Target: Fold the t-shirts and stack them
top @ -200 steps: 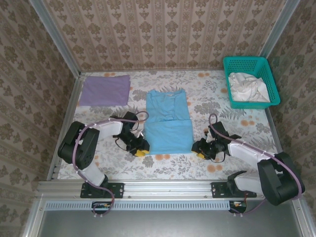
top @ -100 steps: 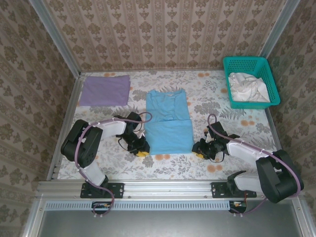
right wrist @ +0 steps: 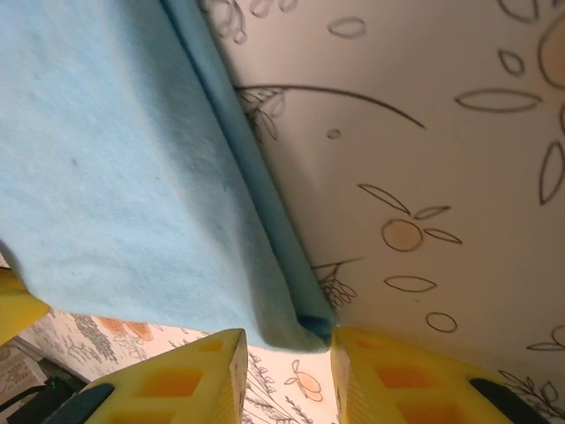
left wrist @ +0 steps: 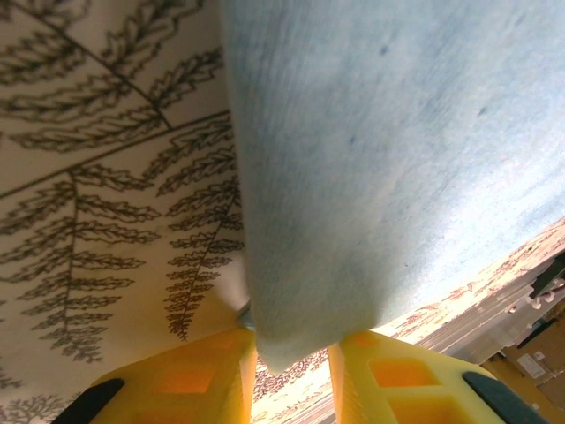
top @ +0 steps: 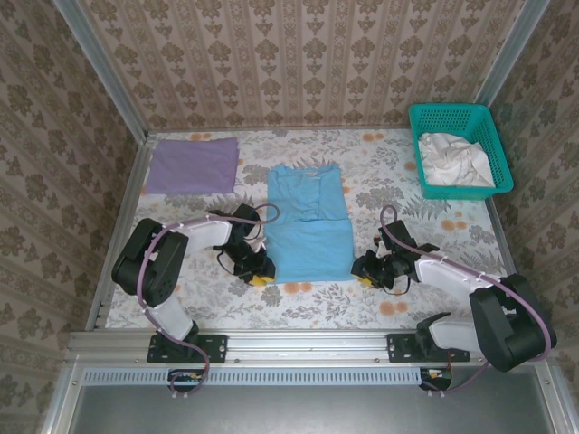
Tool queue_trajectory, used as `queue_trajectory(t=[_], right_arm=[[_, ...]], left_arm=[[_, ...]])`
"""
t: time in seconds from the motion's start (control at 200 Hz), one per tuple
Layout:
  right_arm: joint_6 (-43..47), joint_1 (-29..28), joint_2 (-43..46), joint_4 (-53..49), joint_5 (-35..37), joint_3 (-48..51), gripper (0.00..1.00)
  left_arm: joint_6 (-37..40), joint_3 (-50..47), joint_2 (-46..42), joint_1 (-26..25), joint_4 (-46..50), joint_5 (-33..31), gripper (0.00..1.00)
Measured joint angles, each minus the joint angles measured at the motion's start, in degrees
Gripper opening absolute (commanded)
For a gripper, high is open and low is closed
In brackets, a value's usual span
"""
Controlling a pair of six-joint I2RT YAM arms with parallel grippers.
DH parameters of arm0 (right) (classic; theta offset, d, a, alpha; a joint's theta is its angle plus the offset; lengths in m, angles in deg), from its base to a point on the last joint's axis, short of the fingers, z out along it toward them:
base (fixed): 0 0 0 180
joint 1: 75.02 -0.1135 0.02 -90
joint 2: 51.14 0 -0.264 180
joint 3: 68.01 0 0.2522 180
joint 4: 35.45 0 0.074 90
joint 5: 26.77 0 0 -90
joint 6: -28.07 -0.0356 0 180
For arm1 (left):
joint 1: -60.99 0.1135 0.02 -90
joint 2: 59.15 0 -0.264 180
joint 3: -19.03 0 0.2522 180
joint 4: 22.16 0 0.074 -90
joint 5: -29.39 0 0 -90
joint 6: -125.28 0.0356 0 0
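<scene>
1. The table (top: 389, 181), under a floral cloth, takes up most of the top view; patterned walls close it in at 9, 12 and 3 o'clock.
2. The sky-blue t-shirt (top: 310, 226) lies flat at the centre as a long, narrow rectangle; its neckline points to 12 o'clock; a crosswise edge runs over its middle.
3. The lavender t-shirt (top: 192, 165) sits at 10 o'clock, folded into a flat rectangle, well apart from the blue one.
4. The teal mesh basket (top: 450, 108) stands at 2 o'clock, against the wall.
5. A crumpled white cloth (top: 455, 158) lies inside the basket.
6. The left gripper (top: 260, 274) is low on the table at the blue shirt's 7 o'clock corner; in the wrist view that corner dips between the yellow fingers (left wrist: 293, 353); the jaws stand narrow; whether they pinch the cloth I cannot tell.
7. The right gripper (top: 365, 271) is at the 5 o'clock corner; its wrist view shows the layered corner at the gap between the fingers (right wrist: 290, 349); the jaws are narrow; a firm hold cannot be told.
</scene>
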Motion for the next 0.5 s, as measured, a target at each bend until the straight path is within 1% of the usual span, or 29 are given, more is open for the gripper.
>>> queue_trajectory(t=[0.13, 0.32, 0.38, 0.5], right_arm=[[0.00, 0.00, -0.35, -0.04, 0.68, -0.26, 0.32], [0.07, -0.04, -3.21, -1.57, 1.44, -1.66, 0.31], [0.22, -0.22, -4.02, -2.32, 1.62, -2.36, 0.26], [0.57, -0.26, -4.79, -3.50, 2.10, -2.91, 0.16]], left_arm=[[0.24, 0.52, 0.31, -0.26, 0.68, -0.81, 0.23], [0.46, 0.92, 0.63, -0.33, 1.14, -1.20, 0.22], [0.50, 1.11, 0.76, -0.39, 1.40, -1.33, 0.18], [1.18, 1.60, 1.22, -0.59, 1.75, -1.88, 0.08]])
